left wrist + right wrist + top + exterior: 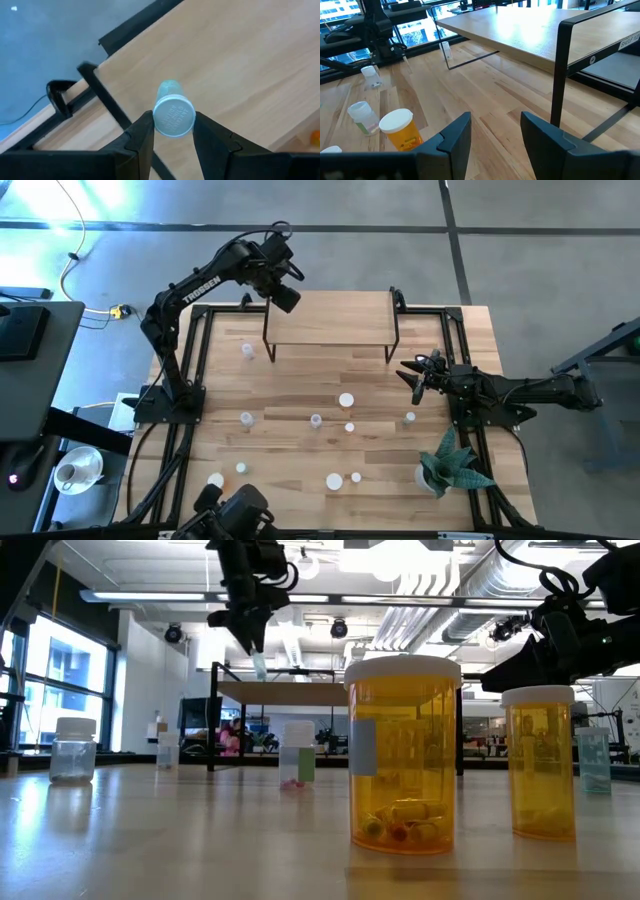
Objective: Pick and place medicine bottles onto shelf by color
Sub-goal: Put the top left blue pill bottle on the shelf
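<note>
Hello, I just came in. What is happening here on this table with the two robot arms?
The left gripper holds a small pale green bottle by its white cap, above the left end of the wooden shelf, which has no bottles on it yet. The right gripper waits empty and open beside the shelf's right legs. The other bottles, orange and pale ones, stand scattered on the table. A small plant sits near the front right corner.

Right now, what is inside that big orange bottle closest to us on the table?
The orange see-through bottle with a white cap holds a few small yellow and reddish pills at its bottom. The rest looks empty; a pale label covers part of its side.
</note>
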Robot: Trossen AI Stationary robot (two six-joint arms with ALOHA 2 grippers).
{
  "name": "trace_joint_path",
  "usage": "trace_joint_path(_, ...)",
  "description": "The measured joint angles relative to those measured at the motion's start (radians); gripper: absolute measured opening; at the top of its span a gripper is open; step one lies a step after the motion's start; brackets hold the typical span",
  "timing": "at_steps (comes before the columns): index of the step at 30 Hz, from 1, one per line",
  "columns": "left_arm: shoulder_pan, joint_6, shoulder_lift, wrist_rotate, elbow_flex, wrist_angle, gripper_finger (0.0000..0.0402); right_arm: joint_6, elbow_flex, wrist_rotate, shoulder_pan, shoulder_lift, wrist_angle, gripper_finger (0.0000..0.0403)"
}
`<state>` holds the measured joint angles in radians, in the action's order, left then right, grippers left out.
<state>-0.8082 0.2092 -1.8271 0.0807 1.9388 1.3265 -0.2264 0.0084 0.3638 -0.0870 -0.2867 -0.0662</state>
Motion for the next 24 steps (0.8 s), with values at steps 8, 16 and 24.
trace_joint_path(8,0.006,0.008,-0.026,0.018,0.0,0.0,0.0113,0.0,0.0,0.0,0.0,0.0,0.0,0.0162)
trace_joint_path(16,0.004,0.016,-0.045,0.032,0.0,0.0,0.0113,0.0,0.0,0.0,0.0,0.0,0.0,0.0162)
trace_joint_path(24,0.003,0.023,-0.045,0.043,0.0,0.005,0.0113,0.0,0.0,0.0,0.0,0.0,0.0,0.0162)
